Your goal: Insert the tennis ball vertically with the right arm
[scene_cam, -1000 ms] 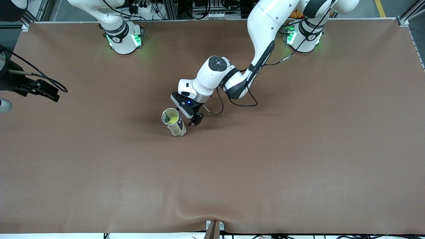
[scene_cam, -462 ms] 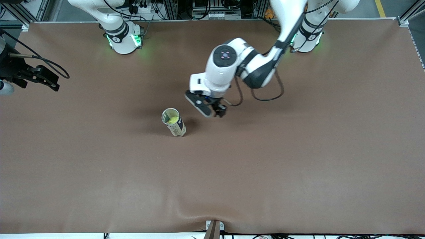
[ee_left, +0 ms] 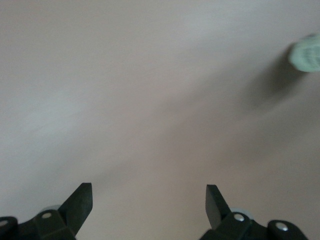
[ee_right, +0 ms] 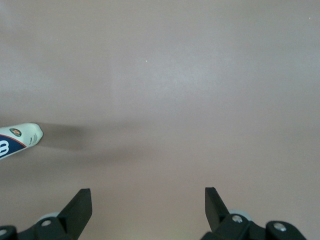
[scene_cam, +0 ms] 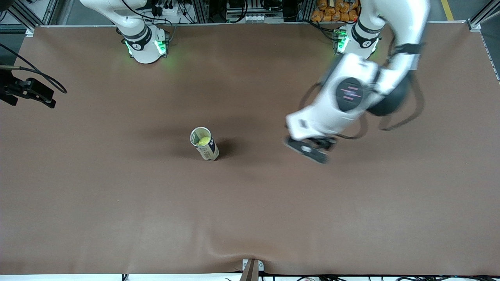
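Note:
A white and navy can (scene_cam: pixel 209 150) stands upright mid-table, its mouth open upward. A yellow-green tennis ball (scene_cam: pixel 202 141) sits inside it. My left gripper (scene_cam: pixel 312 150) hangs over bare table, well away from the can toward the left arm's end. Its fingers stand open and empty in the left wrist view (ee_left: pixel 149 192), where the can (ee_left: pixel 306 52) shows as a blur at the edge. My right gripper (scene_cam: pixel 41 93) is over the table's edge at the right arm's end. It is open and empty (ee_right: pixel 148 196), with the can (ee_right: pixel 17 140) far off.
The brown table mat (scene_cam: pixel 250 218) carries nothing besides the can. Both arm bases (scene_cam: pixel 145 45) stand along the table's back edge. A small bracket (scene_cam: pixel 252 267) sits at the edge nearest the front camera.
The left arm has swung from right beside the can out toward its own end of the table. The right gripper has drifted a little at the table's edge. The can has not moved.

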Robot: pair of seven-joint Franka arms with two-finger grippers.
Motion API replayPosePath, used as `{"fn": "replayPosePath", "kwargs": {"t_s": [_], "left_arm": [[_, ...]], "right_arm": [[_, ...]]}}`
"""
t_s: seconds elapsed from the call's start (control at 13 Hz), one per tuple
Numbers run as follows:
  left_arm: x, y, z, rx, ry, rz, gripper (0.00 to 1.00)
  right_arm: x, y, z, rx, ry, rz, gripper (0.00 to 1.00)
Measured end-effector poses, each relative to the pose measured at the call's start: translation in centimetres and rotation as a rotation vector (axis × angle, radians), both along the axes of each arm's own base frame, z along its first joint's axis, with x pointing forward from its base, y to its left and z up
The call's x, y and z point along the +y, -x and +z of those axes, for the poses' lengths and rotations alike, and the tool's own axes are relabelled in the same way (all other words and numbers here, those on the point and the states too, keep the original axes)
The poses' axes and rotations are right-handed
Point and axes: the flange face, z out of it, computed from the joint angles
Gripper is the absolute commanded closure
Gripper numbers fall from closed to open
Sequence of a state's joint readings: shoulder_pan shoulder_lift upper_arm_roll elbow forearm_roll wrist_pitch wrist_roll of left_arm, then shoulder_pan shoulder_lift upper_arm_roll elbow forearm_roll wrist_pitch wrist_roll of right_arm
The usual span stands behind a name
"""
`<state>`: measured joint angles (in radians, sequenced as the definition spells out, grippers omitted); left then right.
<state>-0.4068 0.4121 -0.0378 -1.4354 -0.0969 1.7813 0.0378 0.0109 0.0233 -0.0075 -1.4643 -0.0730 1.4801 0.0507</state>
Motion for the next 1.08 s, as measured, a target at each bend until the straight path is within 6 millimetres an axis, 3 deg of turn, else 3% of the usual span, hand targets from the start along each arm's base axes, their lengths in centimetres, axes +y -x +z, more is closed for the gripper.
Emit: {"fn": "replayPosePath", "kwargs": {"t_s": [0.23, 0.46, 0.69, 1.08], "left_arm": [[9.1, -2.3, 4.3, 0.005, -0.002, 0.132, 0.00], [15.8, -2.0, 7.7, 0.028, -0.009, 0.222, 0.00], [19.7, -0.4, 11.2, 0.034, -0.012, 0.275, 0.00], [23.3, 4.3, 17.6, 0.026, -0.071, 0.311, 0.00]], "right_arm": [[-0.2, 0.1, 0.0, 0.004, -0.001, -0.003, 0.00], [-0.2, 0.3, -0.2, 0.025, -0.001, -0.001, 0.00], [0.0, 0.4, -0.2, 0.034, -0.003, 0.002, 0.00], [0.0, 0.4, -0.2, 0.036, -0.003, 0.002, 0.00]]}}
